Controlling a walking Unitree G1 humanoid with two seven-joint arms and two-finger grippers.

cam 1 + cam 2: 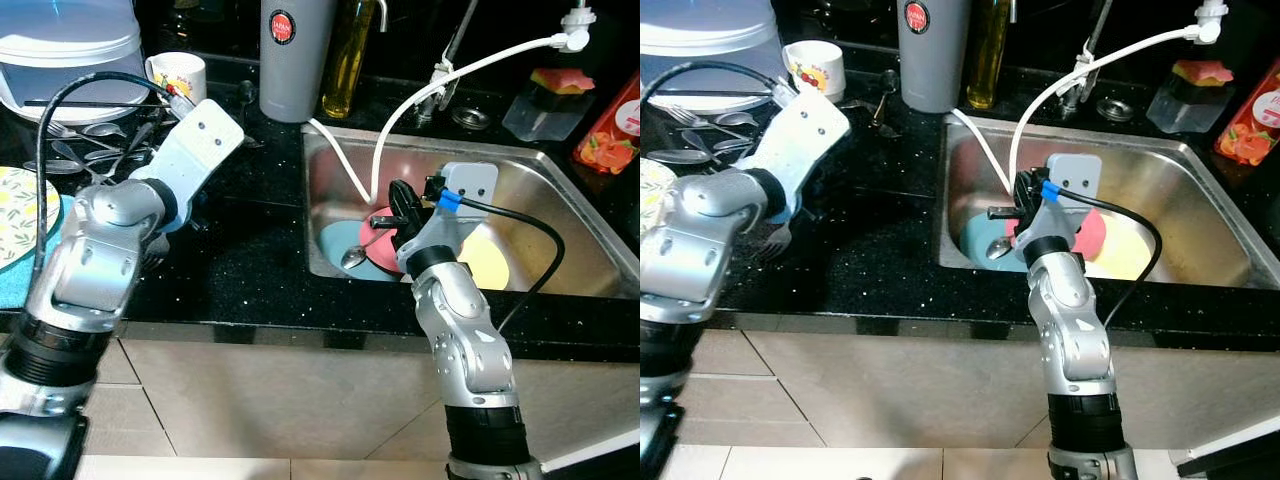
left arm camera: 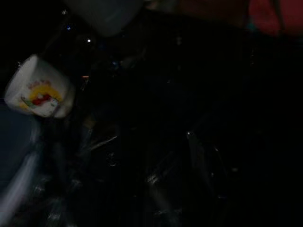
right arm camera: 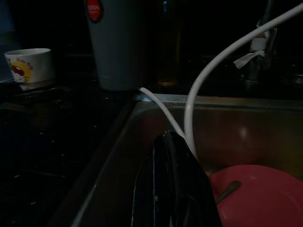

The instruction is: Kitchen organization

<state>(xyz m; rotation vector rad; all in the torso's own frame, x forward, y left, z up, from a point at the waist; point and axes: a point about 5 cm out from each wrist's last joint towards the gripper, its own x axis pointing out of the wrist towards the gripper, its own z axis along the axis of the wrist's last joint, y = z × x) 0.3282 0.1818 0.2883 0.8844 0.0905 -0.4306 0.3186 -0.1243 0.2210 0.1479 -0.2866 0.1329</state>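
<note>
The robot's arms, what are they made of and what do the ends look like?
Both arms are jointed silver metal with black collars. The left arm ends in a pale wrist block with two small dots, a black cable looping over it. The right arm has a grey wrist block, a blue tag and a black cable. The right gripper has two long black fingers.

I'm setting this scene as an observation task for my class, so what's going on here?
A humanoid robot stands at a dark kitchen counter. Its right claw, fingers together, reaches into the steel sink above a pink plate, a blue plate and a spoon. Its left claw hovers over cutlery on the counter near a mug.
</note>
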